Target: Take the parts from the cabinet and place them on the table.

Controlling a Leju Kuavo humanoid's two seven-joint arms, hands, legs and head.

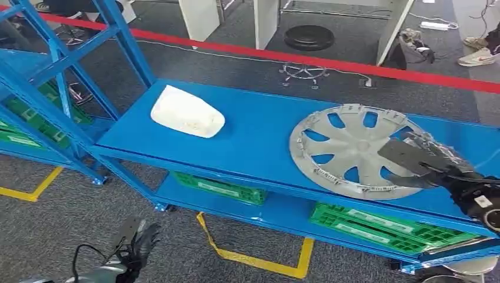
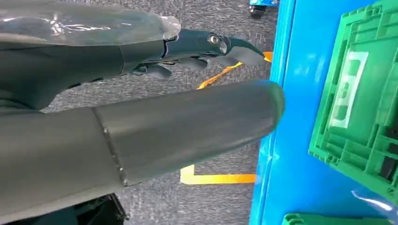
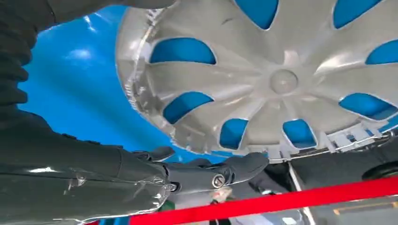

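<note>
Now the right hand [image 1: 439, 168] is at the wheel cover [image 1: 354, 150], with its fingers [image 3: 234, 168] open above it near the right end of the top shelf [image 1: 259, 135]. It does not grip the rim. A white part [image 1: 187, 112] lies near the shelf's left end. The left hand [image 1: 138, 239] hangs low, spread and holding nothing. Nothing looks moved to a table yet.
</note>
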